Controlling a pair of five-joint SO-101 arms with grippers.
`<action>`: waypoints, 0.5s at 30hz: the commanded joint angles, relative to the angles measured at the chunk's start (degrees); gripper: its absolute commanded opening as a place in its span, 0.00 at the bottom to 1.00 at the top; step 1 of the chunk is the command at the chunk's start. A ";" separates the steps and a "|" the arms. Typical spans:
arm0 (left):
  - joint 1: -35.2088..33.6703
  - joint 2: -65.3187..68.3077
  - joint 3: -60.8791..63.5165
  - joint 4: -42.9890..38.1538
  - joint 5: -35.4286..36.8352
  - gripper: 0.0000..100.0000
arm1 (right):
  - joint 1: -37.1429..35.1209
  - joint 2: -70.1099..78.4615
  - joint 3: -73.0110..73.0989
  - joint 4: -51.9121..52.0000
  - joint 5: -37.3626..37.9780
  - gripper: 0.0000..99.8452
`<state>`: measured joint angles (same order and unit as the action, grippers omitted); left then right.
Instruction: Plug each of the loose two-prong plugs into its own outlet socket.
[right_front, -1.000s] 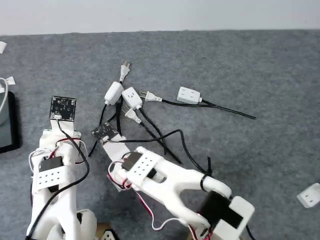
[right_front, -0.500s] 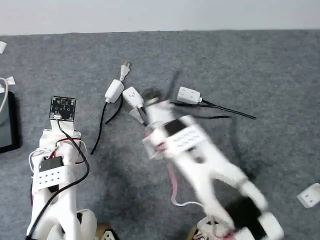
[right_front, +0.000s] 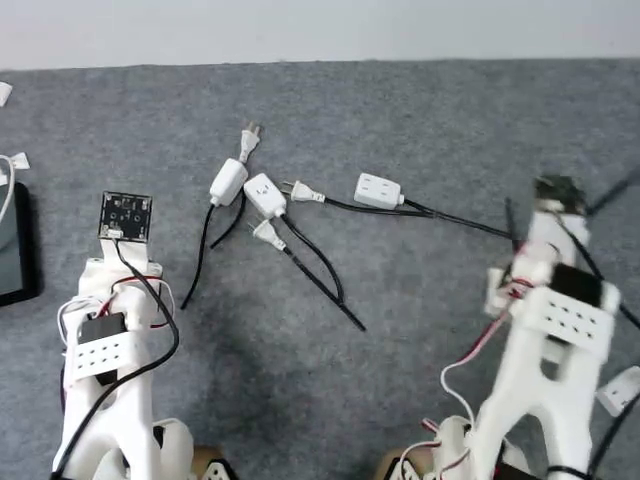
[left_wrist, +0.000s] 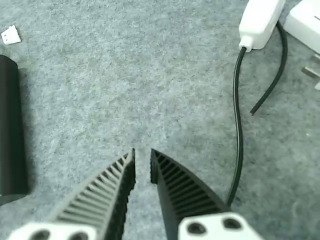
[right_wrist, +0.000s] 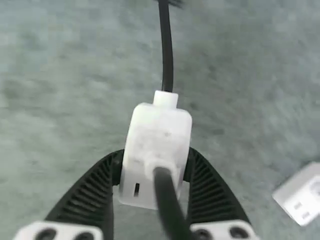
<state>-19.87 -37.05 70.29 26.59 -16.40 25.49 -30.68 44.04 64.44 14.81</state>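
While the right gripper (right_wrist: 155, 156) clamps tight on a white plug block (right_wrist: 157, 135) with its black cord (right_wrist: 166, 45), out on the right of the grey carpet (right_front: 450, 120), the left gripper (left_wrist: 142, 152) hangs empty, jaws barely parted, near the loose plugs (right_front: 265, 232) and socket (right_front: 378, 190) in the middle.

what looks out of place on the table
One white socket lies alone at the right edge of the table, far from the other socket and plugs mid-table. A black cord ends in a bare cut tip. The right gripper holds a corded white block; nothing looks broken.
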 joint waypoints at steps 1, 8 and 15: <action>0.44 -0.18 -2.95 -1.41 0.26 0.05 | 10.07 0.31 3.96 -9.45 3.43 0.01; 0.44 -0.18 -2.95 -1.41 0.26 0.05 | 25.19 2.07 7.03 -15.16 12.57 0.01; 0.53 -0.18 -2.95 -1.41 0.26 0.05 | 30.64 2.51 7.12 -16.48 16.44 0.05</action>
<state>-19.87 -37.05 70.29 26.59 -16.40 54.42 -28.04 51.69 49.93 30.20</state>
